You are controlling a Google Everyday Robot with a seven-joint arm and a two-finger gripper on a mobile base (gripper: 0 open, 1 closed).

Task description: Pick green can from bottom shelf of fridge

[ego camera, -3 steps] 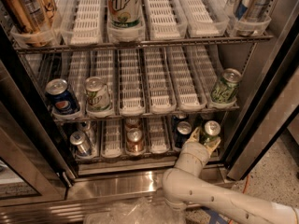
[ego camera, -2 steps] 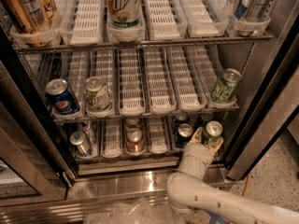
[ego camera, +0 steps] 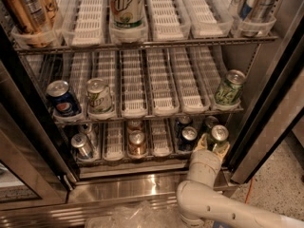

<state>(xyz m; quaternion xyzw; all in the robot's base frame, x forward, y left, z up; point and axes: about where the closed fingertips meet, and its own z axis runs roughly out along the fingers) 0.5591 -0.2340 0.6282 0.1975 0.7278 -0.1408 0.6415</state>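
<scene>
Jaws grip green can (ego camera: 219, 133) | at btm shelf (ego camera: 113, 146) front | upright, axis vert

A shop or a staff pantry is suggested, rather than a home kitchen. A large stainless-steel fridge (ego camera: 142, 186) of the commercial kind is seen, with a dark door frame and a shiny sill. Its wire racks are fitted with white slotted lane trays (ego camera: 161, 87), in which soft-drink cans, such as a dark blue can (ego camera: 63, 99), are lined up one behind another. A speckled hard floor (ego camera: 280, 184) is seen at the right. The gripper (ego camera: 212, 145) is placed at the bottom shelf (ego camera: 114, 144), at the green can (ego camera: 219, 133).
</scene>
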